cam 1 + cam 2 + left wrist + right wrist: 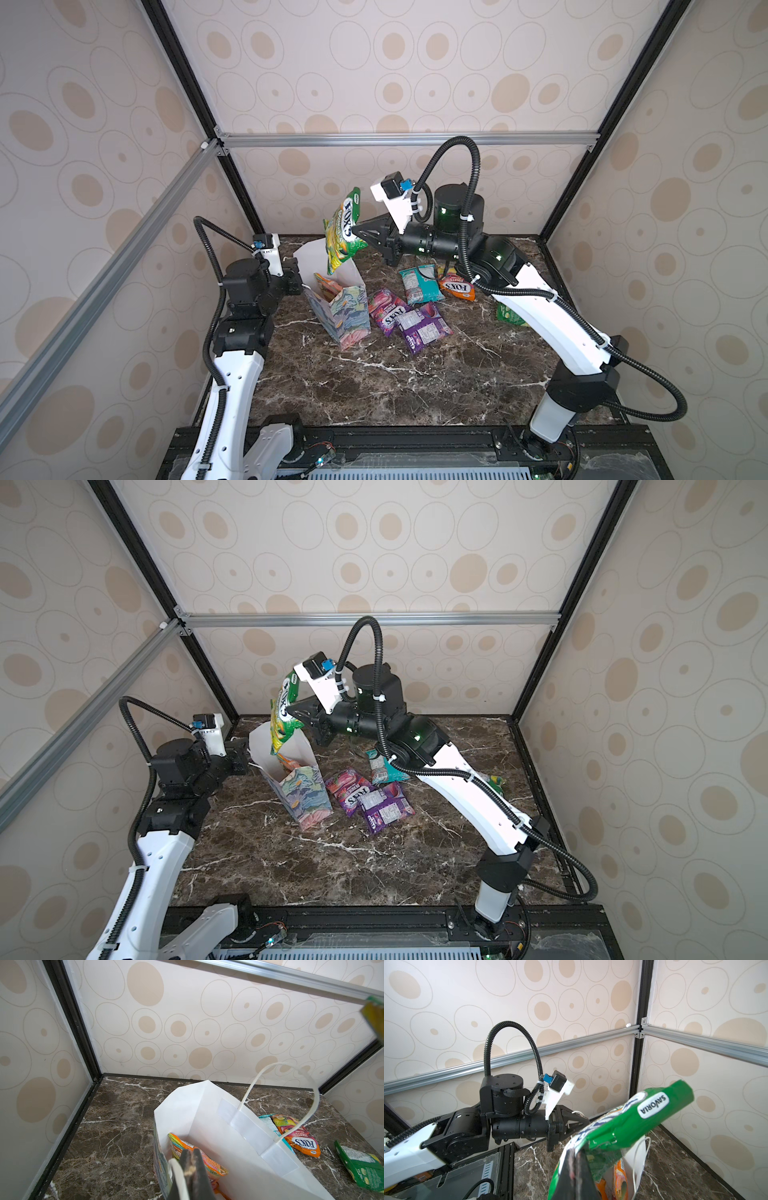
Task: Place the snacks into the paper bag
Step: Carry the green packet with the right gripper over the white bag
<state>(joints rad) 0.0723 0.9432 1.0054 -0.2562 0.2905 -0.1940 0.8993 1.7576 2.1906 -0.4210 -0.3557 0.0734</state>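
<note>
So, in both top views the right gripper (356, 234) is clamped on the edge of a glossy yellow-green FOX'S candy packet (341, 245). The packet dangles upright with its lower end over the open mouth of the tall floral-print paper bag (349, 320), lined up for a drop, I'd say. That arm reaches across the middle, forearm sloping up, wrist level, fingers pointing sideways at the bag. The bag stands upright left of centre on the dark marble tabletop (374, 382). The left gripper (302, 285) sits at its rim with the elbow folded and wrist level, probably to hold the mouth open and stop it tipping. Beside the bag lie a pink-red packet (349, 789) with a purple packet (386, 808) overlapping it, and a teal packet (419, 284) further back. In the left wrist view the jaws are pressed together right at the near white cord handle (178, 1172), seemingly pinching it. An orange multicolour packet (195, 1153) is already inside. An orange fruit-print packet (299, 1138) and a flat green packet (361, 1169) wait on the marble. The right wrist view shows its own jaws closed on the crumpled green packet, with the bag's white inside just below.
</note>
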